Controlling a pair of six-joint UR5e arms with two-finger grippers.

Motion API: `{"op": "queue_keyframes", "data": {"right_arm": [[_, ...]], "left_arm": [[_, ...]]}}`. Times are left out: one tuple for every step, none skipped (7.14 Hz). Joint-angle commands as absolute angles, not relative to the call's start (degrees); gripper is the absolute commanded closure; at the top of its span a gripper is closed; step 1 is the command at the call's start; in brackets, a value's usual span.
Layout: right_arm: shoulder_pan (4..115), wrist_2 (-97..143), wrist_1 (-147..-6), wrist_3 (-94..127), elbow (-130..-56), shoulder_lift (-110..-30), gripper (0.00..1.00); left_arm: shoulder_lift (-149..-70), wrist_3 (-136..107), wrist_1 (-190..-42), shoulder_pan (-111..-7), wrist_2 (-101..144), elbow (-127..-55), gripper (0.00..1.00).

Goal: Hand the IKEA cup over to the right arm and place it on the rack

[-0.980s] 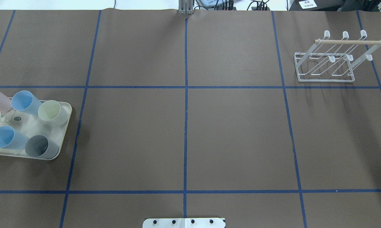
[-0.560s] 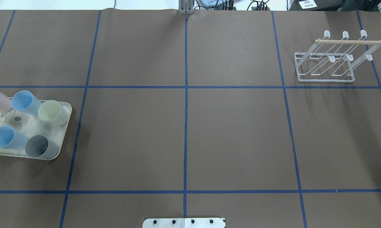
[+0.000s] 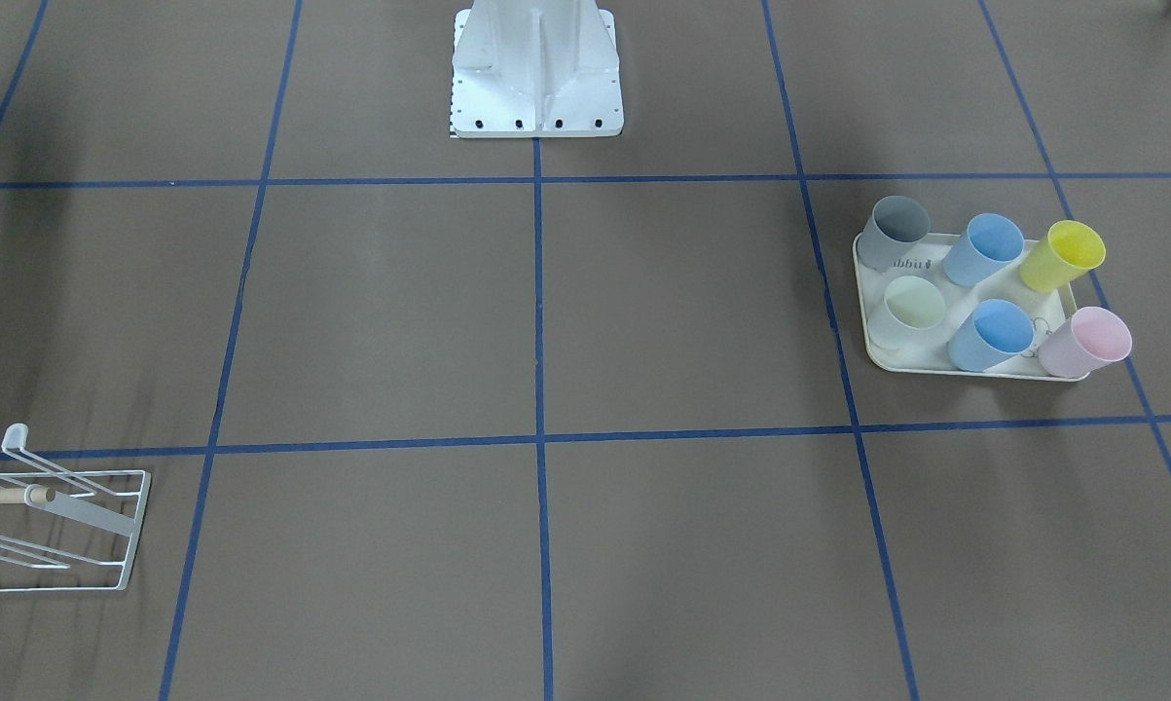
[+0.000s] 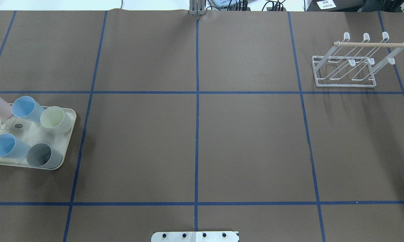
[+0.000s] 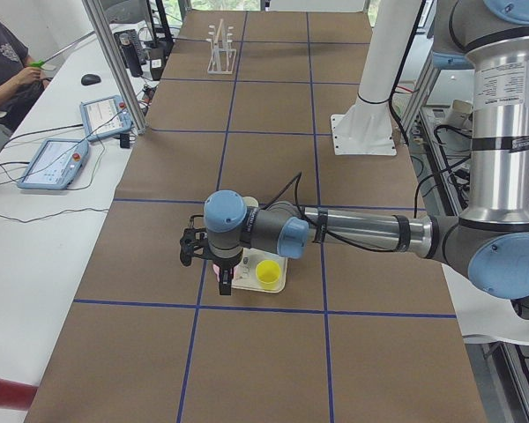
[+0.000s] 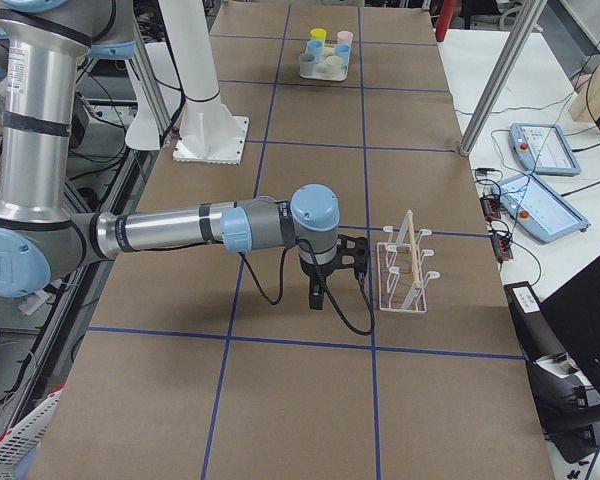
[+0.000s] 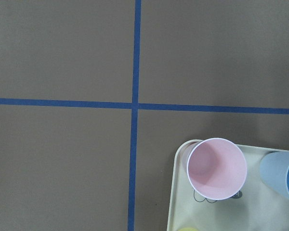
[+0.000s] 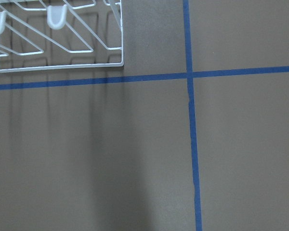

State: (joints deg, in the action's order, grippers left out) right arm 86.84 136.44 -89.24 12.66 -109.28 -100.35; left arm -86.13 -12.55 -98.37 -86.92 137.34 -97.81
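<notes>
Six cups (image 3: 994, 326) stand in two rows on a tray (image 4: 27, 129) at the bench's (image 4: 249, 144) left edge. The rack (image 4: 352, 62) sits well apart, at the far right corner.

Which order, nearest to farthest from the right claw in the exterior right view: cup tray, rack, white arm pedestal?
1. rack: just beside the right claw, on the near part of the table.
2. white arm pedestal: mid-table, at the robot's edge.
3. cup tray: far end of the table.
</notes>
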Motion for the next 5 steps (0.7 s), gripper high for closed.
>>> {"op": "queue_keyframes", "data": {"right_arm": [[86.8,138.6,-88.9,12.8,-109.1,-100.6,0.01],[86.8,140.2,-88.9,13.2,-109.1,-100.6,0.01],[86.7,140.1,-88.9,13.3,-109.0,-100.5,0.01],[86.7,140.1,-88.7,12.6,-109.1,-100.6,0.01],[86.7,140.1,-86.6,12.6,-109.0,-100.7,0.01]], "left_arm": [[-86.1,-12.4,-98.4,-86.8,137.4,-97.8,0.0],[-86.1,-12.2,-98.4,-86.7,137.3,-97.6,0.0],[-86.1,-12.3,-98.4,-86.3,137.3,-97.7,0.0],[-86.1,-12.4,-100.4,-84.7,137.4,-97.9,0.0],[-85.2,-12.7,-103.1,-81.2,137.1,-97.7,0.0]]}}
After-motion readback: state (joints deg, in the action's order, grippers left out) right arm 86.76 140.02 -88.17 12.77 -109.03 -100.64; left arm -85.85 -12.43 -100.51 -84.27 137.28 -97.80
